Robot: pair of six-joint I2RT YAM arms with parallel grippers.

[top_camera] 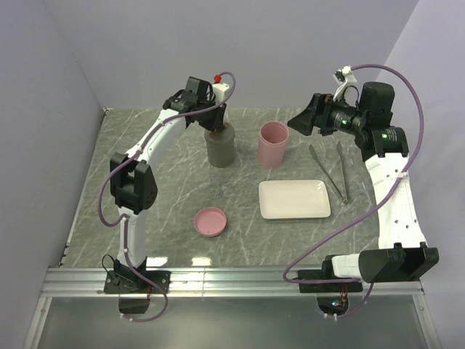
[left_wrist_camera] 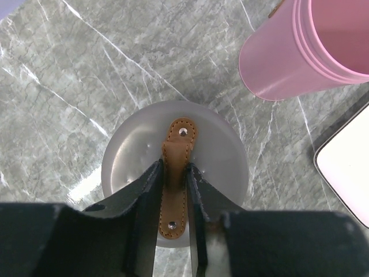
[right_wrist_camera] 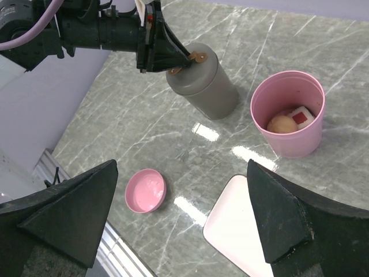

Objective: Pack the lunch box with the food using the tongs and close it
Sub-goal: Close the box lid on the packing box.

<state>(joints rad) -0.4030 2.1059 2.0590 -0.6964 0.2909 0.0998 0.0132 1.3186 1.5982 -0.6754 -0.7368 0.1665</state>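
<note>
The lunch box (top_camera: pixel 219 149) is a grey cylinder with a lid (left_wrist_camera: pixel 222 167) that carries a tan leather strap (left_wrist_camera: pixel 180 135). My left gripper (left_wrist_camera: pixel 174 166) sits on top of it, fingers pressed on both sides of the strap. A pink cup (right_wrist_camera: pixel 288 115) beside it holds food: a pale ball (right_wrist_camera: pixel 279 123) and a red-centred sushi roll (right_wrist_camera: pixel 301 117). The tongs (top_camera: pixel 342 171) lie on the table right of the white plate (top_camera: pixel 294 198). My right gripper (right_wrist_camera: pixel 181 164) hangs open and empty, high above the table near the cup.
A small pink lid (top_camera: pixel 210 221) lies upside down near the front, left of the plate. The plate is bare. Walls stand at the back and on both sides. A metal rail runs along the near edge.
</note>
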